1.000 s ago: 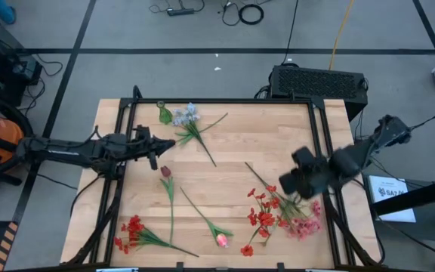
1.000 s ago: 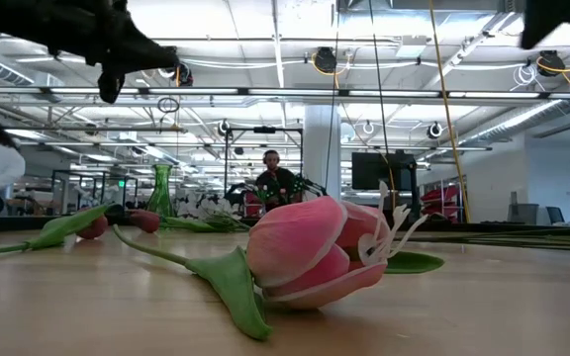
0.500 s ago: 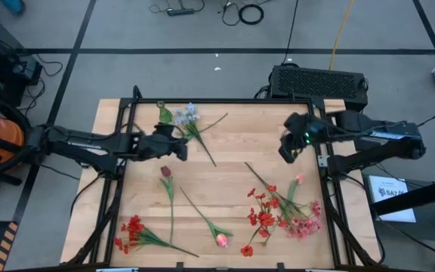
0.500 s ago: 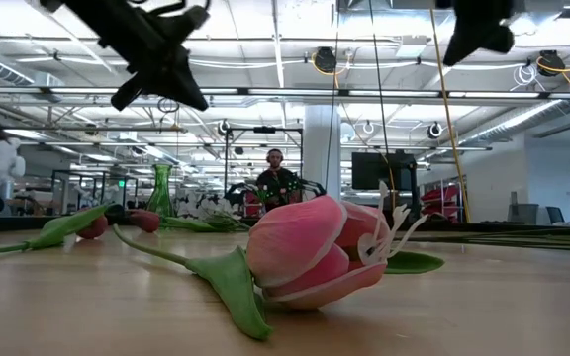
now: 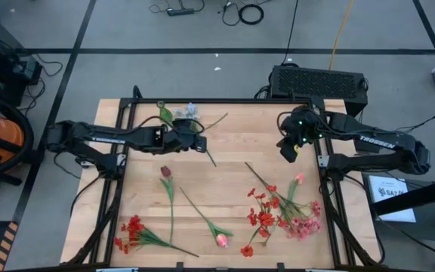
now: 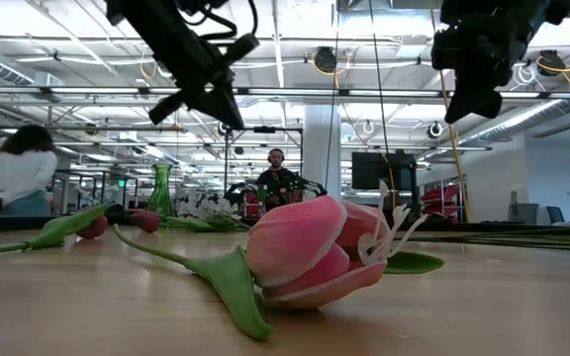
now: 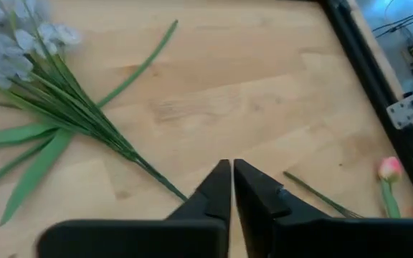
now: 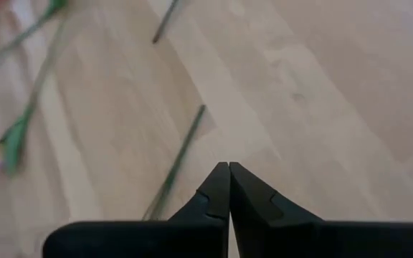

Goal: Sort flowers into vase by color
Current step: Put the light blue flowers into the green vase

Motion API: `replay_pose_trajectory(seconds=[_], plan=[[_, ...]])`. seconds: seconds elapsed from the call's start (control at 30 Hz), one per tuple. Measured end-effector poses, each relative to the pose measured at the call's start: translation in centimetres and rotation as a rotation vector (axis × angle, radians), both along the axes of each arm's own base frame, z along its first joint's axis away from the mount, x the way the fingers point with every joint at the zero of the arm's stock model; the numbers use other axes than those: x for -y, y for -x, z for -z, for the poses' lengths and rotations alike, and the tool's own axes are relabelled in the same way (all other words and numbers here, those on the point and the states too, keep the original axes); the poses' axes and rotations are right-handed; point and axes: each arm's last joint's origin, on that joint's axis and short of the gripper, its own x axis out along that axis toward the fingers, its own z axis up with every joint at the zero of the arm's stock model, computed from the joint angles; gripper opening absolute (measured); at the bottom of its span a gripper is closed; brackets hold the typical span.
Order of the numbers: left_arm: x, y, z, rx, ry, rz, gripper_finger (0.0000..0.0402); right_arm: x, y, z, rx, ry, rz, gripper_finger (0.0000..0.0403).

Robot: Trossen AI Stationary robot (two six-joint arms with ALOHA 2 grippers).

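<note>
Overhead: left gripper [image 5: 200, 145] closed, empty, above white sprig [image 5: 189, 115] | right gripper [image 5: 287, 153] closed, empty | vase [image 6: 161, 190] empty.

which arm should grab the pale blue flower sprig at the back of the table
Probably the left. The left gripper hangs right beside the pale blue sprig, over its stems, while the right gripper is across the table, nearer the red flowers.

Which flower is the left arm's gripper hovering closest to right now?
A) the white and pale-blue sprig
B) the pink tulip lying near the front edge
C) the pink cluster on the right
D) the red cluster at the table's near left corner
A: in the high view the left gripper is right beside the white and pale-blue sprig, whose green stems show just ahead of its shut fingers in the left wrist view.
</note>
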Motion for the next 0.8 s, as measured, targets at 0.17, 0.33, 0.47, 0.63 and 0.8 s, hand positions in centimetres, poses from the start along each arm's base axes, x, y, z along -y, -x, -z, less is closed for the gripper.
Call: replay_pose_trajectory(seconds=[0.17, 0.33, 0.47, 0.63, 0.8], plan=[[-0.9, -0.5, 1.4, -0.028, 0.05, -0.073, 0.0088, -0.4, 1.0, -0.5, 0.042, 0.008, 0.001, 0.0], [-1.7, -0.9, 1.9, -0.003, 0.075, -0.126, 0.0156, -0.8, 2.0, -1.2, 0.085, 0.026, 0.001, 0.0], [-2.2, -1.2, 1.7, 0.05, 0.076, -0.151, 0.0177, -1.0, 2.5, -1.5, 0.107, 0.038, -0.003, 0.0], [-3.3, -0.9, 1.9, 0.083, 0.147, -0.268, 0.018, -1.1, 2.7, -1.6, 0.114, 0.047, -0.008, 0.0], [-4.7, -0.7, 3.9, 0.005, 0.275, -0.323, 0.018, -1.1, 2.7, -1.6, 0.11, 0.072, -0.031, 0.0]])
